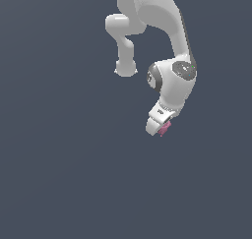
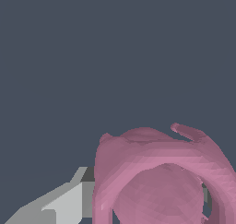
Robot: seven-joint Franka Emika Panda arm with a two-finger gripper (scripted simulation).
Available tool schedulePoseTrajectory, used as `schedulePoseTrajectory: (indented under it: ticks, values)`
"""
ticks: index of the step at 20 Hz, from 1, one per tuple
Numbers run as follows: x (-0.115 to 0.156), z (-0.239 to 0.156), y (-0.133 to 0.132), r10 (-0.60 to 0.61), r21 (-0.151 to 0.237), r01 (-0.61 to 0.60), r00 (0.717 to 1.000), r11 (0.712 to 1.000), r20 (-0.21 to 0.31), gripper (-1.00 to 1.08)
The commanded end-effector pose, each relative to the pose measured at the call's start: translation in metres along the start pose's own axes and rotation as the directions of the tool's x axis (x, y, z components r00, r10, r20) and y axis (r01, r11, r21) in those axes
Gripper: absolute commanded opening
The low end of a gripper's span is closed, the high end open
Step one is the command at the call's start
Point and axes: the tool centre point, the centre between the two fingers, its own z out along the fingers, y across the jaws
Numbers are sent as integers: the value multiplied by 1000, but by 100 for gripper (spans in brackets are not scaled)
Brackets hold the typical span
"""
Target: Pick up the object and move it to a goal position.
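The object (image 1: pixel 165 128) is small and pink, and it sits at the tip of my gripper (image 1: pixel 161 129), just below the white hand in the exterior view. In the wrist view the object (image 2: pixel 156 172) fills the near part of the frame as a knobbly pink shape with a short point on one side. My gripper (image 2: pixel 147 197) is shut on it. One grey finger (image 2: pixel 64 202) presses against one flank, and only a sliver of the other finger (image 2: pixel 207 197) shows behind the pink body. No goal marker shows in either view.
The white arm (image 1: pixel 172 46) comes down from the top of the exterior view, with its base and shoulder toward the exterior view's left. Everything around it is a plain dark blue-grey surface (image 1: pixel 59 159).
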Motion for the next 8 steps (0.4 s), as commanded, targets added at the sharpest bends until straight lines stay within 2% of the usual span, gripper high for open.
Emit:
schedulePoseTrajectory:
  ticks: [1,8]
  values:
    - [4,-5,-11,2,0,-2,1000,1000,1,-100]
    - [7,-7,-15,3,1,-3,1000,1000,0,-100]
